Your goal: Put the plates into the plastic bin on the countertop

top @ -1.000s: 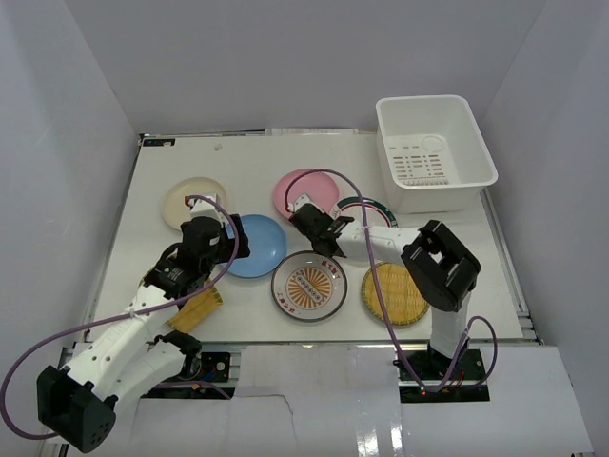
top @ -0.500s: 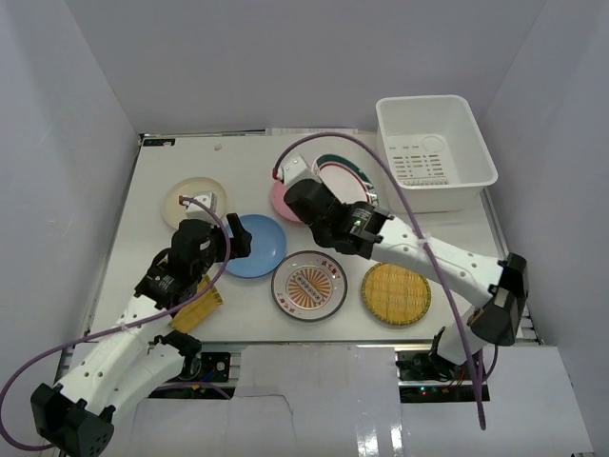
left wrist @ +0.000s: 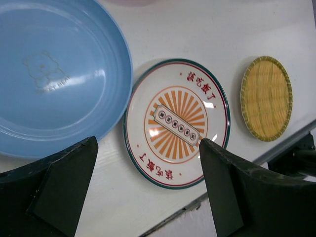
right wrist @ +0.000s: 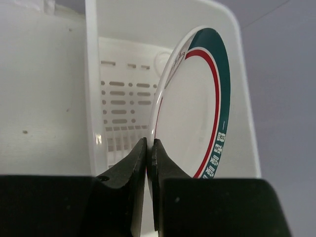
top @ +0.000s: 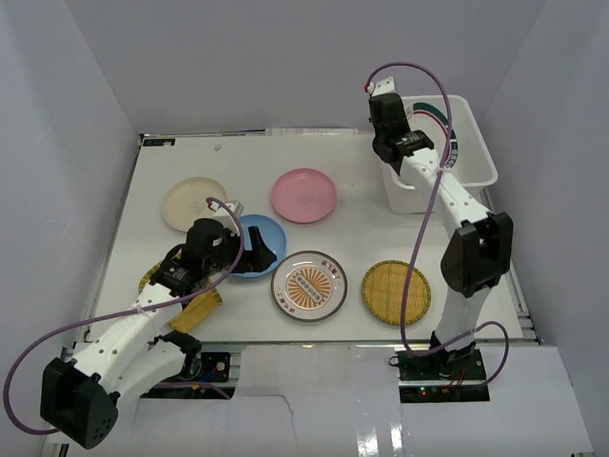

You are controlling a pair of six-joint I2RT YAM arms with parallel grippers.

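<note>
My right gripper [right wrist: 149, 143] was pinched tight on the rim of the striped plate [right wrist: 192, 108], with the jaws nearly touching (only the thin edge was between them). The plate stood on its side, up in the air, over the open top of the plastic bin [right wrist: 91, 74]. It was not yet down inside.

I think this plate was hard and smooth, so it could slide out of a small pinch like mine. It would not bend at all. If it dropped on its edge, it might chip or crack. The rim was the only good spot to hold, since the middle is flat and wide.

The bin's walls were close to the plate on both sides. The bin looked only a bit wider than one plate, so I judged I should go down slowly and lean the plate over before letting go.

My left gripper [left wrist: 147, 148] was wide open, holding nothing, above the blue plate [left wrist: 54, 79] and the orange-centre plate [left wrist: 177, 123], which lay just beside each other. A yellow woven plate [left wrist: 266, 98] lay near the front edge of the countertop [top: 247, 167]. The pink plate [top: 304, 194] and the cream plate [top: 193, 203] lay farther back with open room around them.
</note>
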